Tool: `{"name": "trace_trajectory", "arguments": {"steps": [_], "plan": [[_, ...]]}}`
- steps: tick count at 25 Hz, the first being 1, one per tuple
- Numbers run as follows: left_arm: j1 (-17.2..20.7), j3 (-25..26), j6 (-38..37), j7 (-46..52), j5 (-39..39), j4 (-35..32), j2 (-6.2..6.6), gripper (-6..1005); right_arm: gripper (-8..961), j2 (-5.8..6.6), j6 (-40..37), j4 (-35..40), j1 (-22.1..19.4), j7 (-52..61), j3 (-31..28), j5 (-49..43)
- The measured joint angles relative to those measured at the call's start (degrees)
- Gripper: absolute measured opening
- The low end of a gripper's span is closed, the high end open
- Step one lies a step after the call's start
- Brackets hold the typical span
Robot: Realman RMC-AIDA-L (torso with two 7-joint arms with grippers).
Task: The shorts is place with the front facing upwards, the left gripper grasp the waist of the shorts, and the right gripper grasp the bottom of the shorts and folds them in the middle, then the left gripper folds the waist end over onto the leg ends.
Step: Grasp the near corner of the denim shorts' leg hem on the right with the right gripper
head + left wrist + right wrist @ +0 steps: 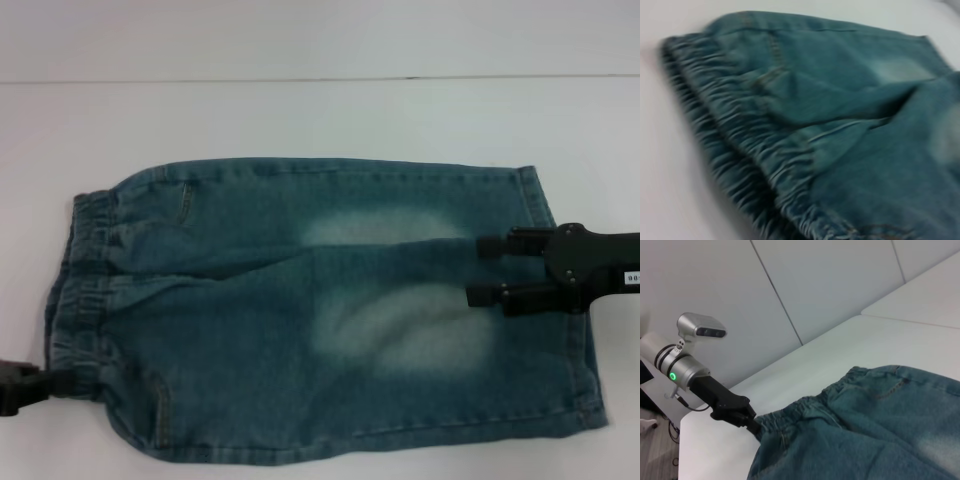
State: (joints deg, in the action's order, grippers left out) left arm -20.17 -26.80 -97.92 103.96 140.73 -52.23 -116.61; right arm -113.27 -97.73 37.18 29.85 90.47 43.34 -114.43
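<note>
The shorts (320,310) lie flat on the white counter (300,110), not yet folded, with the 2 legs side by side, with the elastic waist (80,290) toward the robot's left and the leg hems (565,300) toward its right. The step in hand looks like the first fold, carrying the near leg over onto the far one. The left claw (45,383) sits at the near corner of the waistband, its tip against the gathered elastic; the right wrist view shows it (752,424) meeting the band's edge, and it is closing on the cloth. To do this well, it should pinch both layers of the band, lift just enough to clear the denim, and travel straight toward the far side so the edges land square. A grip at the waist corner alone may let the leg end sag and drag, giving a skewed fold. The right claw (485,270) hovers over the leg end with its 2 fingers spread apart and holding nothing; it is needed for this fold too, so in my judgement it ought to grasp the near leg's hem first. Nothing else lies on the counter near the shorts; the wall panels (840,280) behind stand well apart.
</note>
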Motion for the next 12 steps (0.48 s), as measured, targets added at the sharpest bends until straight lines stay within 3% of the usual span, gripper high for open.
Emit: {"name": "trace_trajectory", "arguments": {"steps": [4, 7, 12], "plan": [[-1.6, -0.1, -5.9, 1.5, -0.1, -4.2, -1.72, 29, 915, 0.37, -0.2, 0.5, 0.5, 1.7, 0.1, 0.0], [-2.4, -0.1, -5.9, 1.7, -0.1, -7.4, -3.42, 29, 915, 1.37, -0.6, 0.7, 1.2, 4.2, 0.3, -0.3], [-4.3, 0.2, -1.5, 2.2, 0.0, -6.5, -3.52, 30, 916, 2.81, -5.9, 6.8, 2.9, 12.6, 0.1, -7.2]]}}
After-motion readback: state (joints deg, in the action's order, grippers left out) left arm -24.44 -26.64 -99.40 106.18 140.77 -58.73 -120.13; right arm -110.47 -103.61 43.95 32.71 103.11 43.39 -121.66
